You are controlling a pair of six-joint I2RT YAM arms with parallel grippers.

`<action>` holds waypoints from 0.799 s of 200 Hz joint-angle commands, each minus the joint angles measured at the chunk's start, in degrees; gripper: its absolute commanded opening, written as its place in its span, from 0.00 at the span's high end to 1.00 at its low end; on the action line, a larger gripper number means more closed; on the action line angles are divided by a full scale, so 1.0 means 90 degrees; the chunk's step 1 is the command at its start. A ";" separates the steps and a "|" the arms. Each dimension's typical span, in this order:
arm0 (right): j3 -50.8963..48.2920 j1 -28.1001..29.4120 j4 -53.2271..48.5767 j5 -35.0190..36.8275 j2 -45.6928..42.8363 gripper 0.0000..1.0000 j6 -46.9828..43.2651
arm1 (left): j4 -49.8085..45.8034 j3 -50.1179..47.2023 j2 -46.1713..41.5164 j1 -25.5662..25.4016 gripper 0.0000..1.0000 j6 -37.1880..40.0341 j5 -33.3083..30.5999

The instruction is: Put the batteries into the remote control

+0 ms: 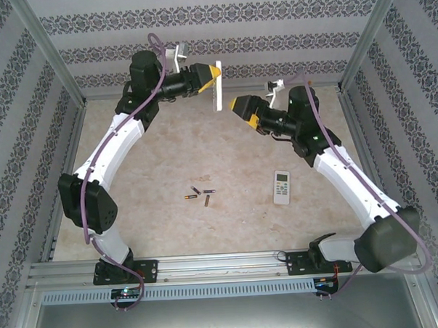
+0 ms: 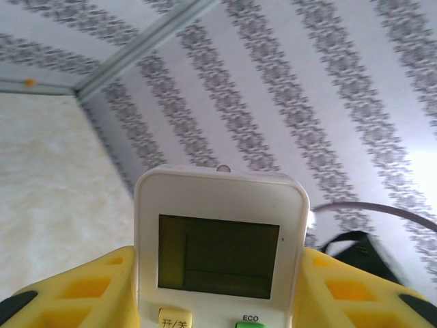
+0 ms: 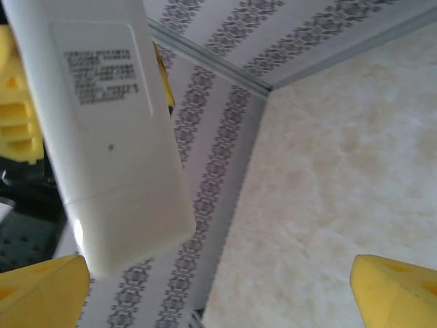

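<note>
Top external view gives two remotes and four batteries. One white remote is clamped between the yellow fingers of the left gripper, raised off the table, its display facing that gripper's wrist camera. The right gripper hangs just beside it, jaws spread wide and grasping nothing, with the remote's labelled back close in front of it. The second remote lies flat on the table, well apart from the right gripper, toward that arm's base. The four batteries lie loose in a small cluster, well apart from both grippers and nearer the bases.
</note>
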 commanded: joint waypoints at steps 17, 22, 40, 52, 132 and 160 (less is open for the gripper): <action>0.0524 0.0338 0.1309 -0.0592 0.0255 0.02 0.0513 | 0.2237 -0.0328 -0.0077 -0.0128 0.65 -0.1840 0.0474; 0.0529 0.0379 0.1387 -0.0592 0.0278 0.02 0.0556 | 0.2417 -0.0357 -0.0069 -0.0135 0.65 -0.1974 0.0472; 0.0520 0.0479 0.1510 -0.0560 0.0326 0.02 0.0640 | 0.2866 -0.0437 -0.0047 -0.0136 0.66 -0.2351 0.0429; 0.0501 0.0503 0.1534 -0.0508 0.0321 0.05 0.0661 | 0.3038 -0.0470 -0.0059 -0.0160 0.67 -0.2469 0.0407; 0.0559 0.0580 0.1816 -0.0237 0.0306 0.48 0.0538 | 0.3337 -0.0839 -0.0169 -0.0328 0.68 -0.2695 0.0301; 0.0426 0.0591 0.1588 -0.0074 0.0269 0.54 0.0251 | 0.3016 -0.1088 -0.0333 -0.0324 0.51 -0.2319 0.0192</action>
